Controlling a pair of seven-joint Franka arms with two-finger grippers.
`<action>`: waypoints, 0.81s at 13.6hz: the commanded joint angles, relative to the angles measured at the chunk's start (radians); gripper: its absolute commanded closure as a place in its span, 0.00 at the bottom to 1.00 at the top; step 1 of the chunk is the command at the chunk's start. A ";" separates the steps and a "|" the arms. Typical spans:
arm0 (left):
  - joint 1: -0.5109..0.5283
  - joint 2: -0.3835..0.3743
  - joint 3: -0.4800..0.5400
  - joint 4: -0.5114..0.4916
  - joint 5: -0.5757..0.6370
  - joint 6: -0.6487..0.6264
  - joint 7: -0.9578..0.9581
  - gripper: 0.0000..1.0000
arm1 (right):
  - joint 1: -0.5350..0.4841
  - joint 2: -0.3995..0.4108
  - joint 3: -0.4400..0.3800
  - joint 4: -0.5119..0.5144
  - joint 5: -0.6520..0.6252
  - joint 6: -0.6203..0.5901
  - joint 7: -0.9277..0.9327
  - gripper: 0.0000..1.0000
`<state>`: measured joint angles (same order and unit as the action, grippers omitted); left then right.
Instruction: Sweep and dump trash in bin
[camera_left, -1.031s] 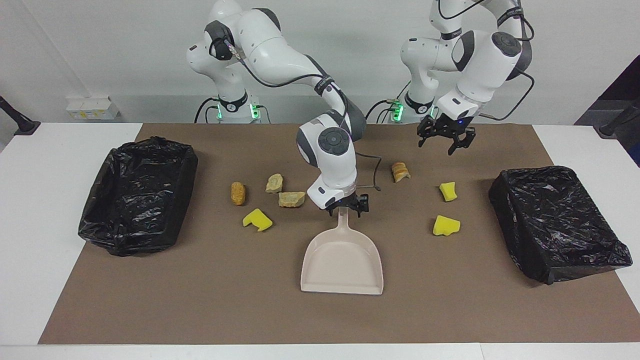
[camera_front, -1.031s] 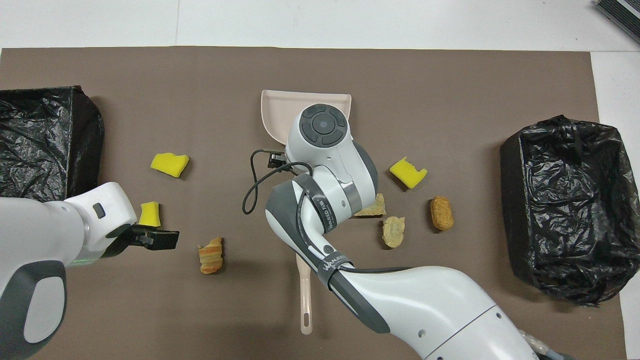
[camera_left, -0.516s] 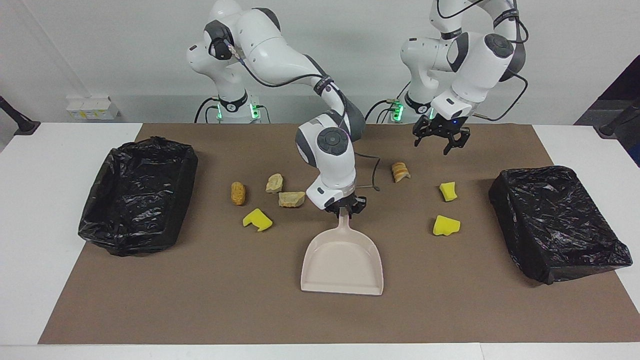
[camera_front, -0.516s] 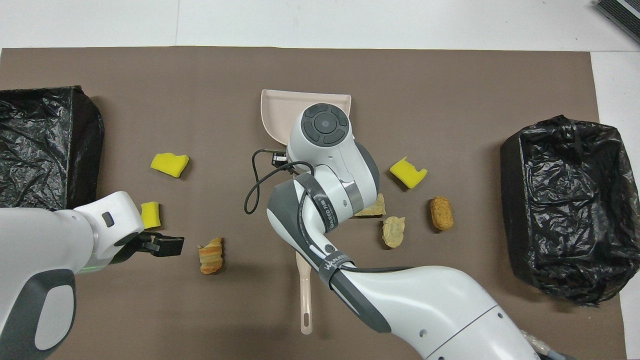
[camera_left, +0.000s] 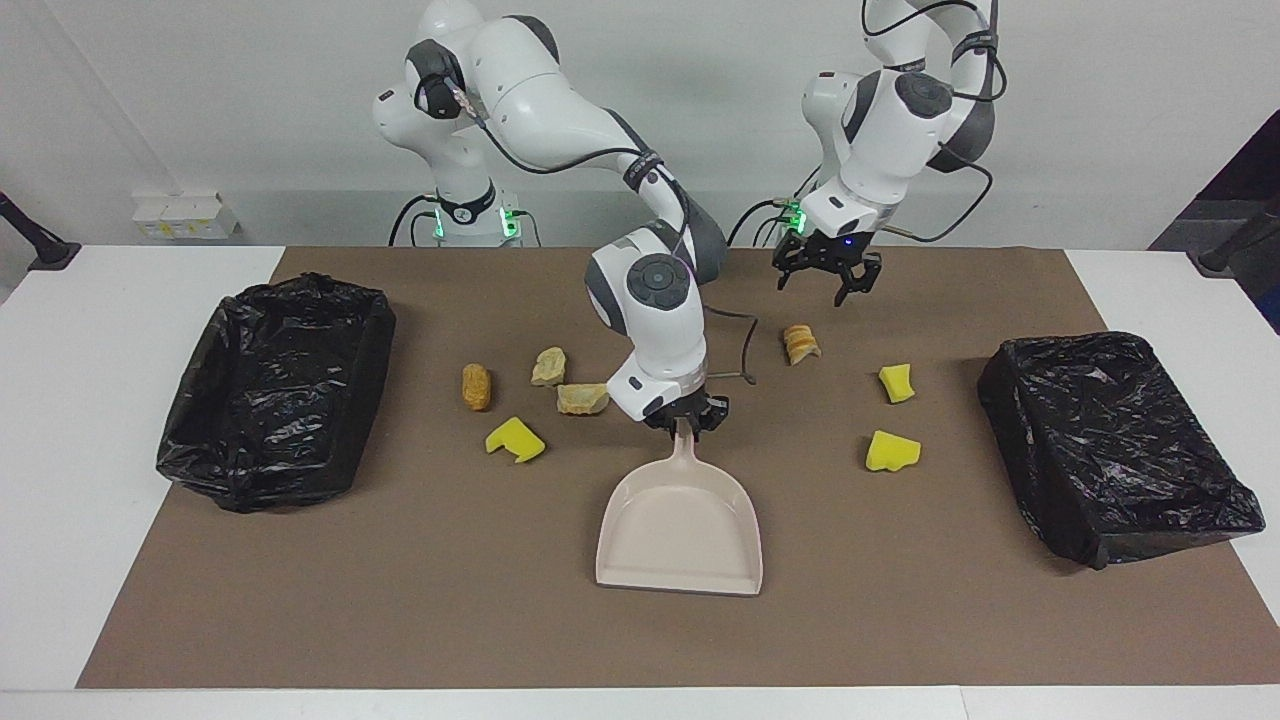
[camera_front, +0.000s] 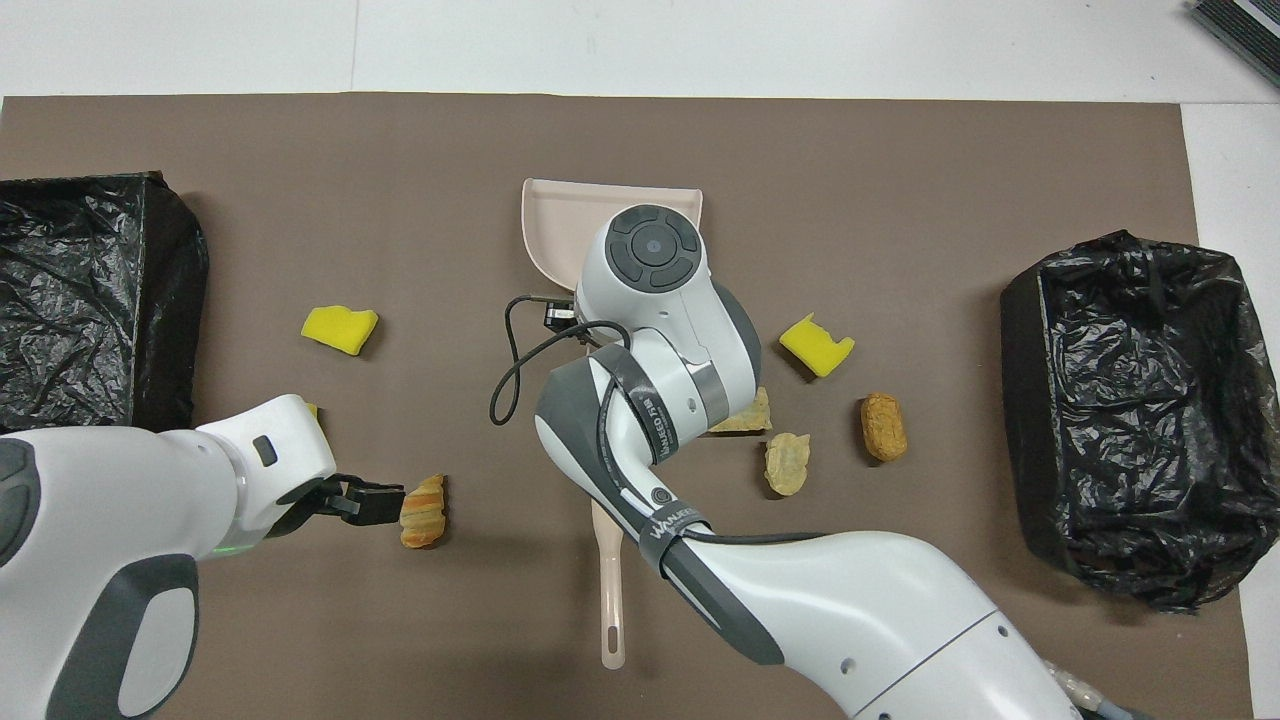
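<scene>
Trash beside dustpan-gripping right pincer

White table, brown mat covering its middle. Plain white wall at 12 o'clock in the facing view; white wall sockets at 10 o'clock. Dark stands at 9 and 3 o'clock edges. Even, diffuse light.
</scene>
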<state>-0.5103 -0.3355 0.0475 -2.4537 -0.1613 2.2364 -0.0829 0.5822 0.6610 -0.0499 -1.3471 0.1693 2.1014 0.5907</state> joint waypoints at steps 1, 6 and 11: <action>-0.114 0.036 0.014 -0.073 -0.014 0.156 -0.107 0.00 | -0.051 -0.052 0.012 -0.007 -0.010 -0.046 -0.107 1.00; -0.278 0.205 -0.032 -0.022 -0.006 0.298 -0.386 0.00 | -0.139 -0.199 0.001 -0.015 -0.034 -0.243 -0.372 1.00; -0.329 0.262 -0.112 0.010 0.002 0.284 -0.518 0.07 | -0.225 -0.255 0.004 -0.018 -0.172 -0.411 -0.731 1.00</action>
<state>-0.8039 -0.0776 -0.0693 -2.4549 -0.1615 2.5303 -0.5594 0.3834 0.4171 -0.0575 -1.3393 0.0341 1.7003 -0.0115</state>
